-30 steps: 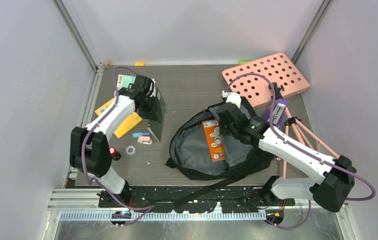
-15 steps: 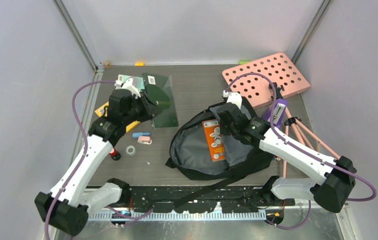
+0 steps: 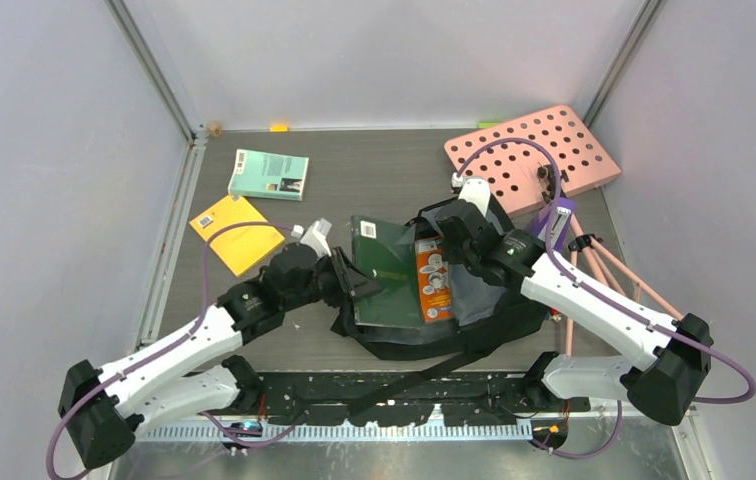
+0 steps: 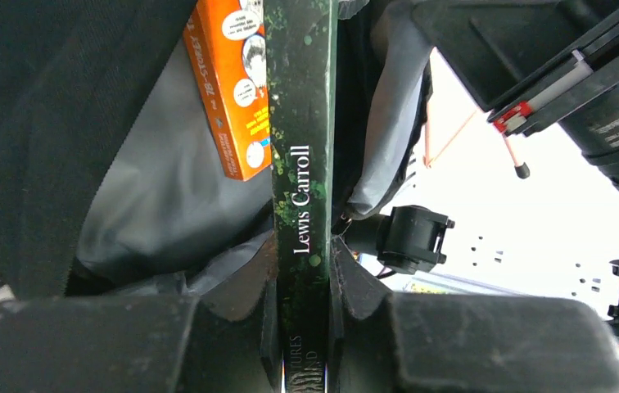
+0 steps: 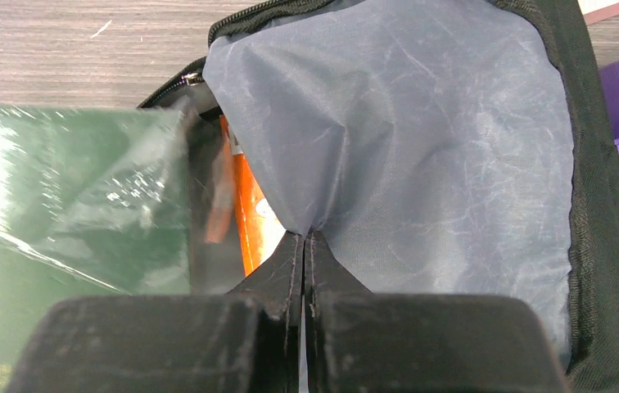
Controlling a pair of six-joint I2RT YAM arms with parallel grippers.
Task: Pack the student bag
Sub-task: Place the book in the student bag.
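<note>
Reference item: the student bag (image 3: 484,318); it lies on the table (image 3: 374,180), right of centre in the top view, mouth open.

- Yellow book (image 3: 239,236): flat on the table, well apart from the bag on its left side.
- Teal book (image 3: 269,174): flat, far-left of the bag, well apart from it.
- Left gripper (image 3: 351,286): at the bag's left edge; its fingers (image 4: 245,286) pinch the spine of a dark green book (image 3: 386,272) from both sides; the spine reads "Lewis Carroll"; the book covers the left part of the bag's mouth.
- Orange book (image 3: 435,280): inside the bag, against the grey lining (image 5: 421,139), just right of the green book.
- Right gripper (image 5: 304,246): at the bag's far rim; fingers pressed together, with a fold of the lining pinched between the tips and the fabric drawn taut.
- Purple object (image 3: 558,225): just beside the bag's far-right edge.
- Pink board (image 3: 534,155): perforated with round holes; beyond the bag, far right.
</note>
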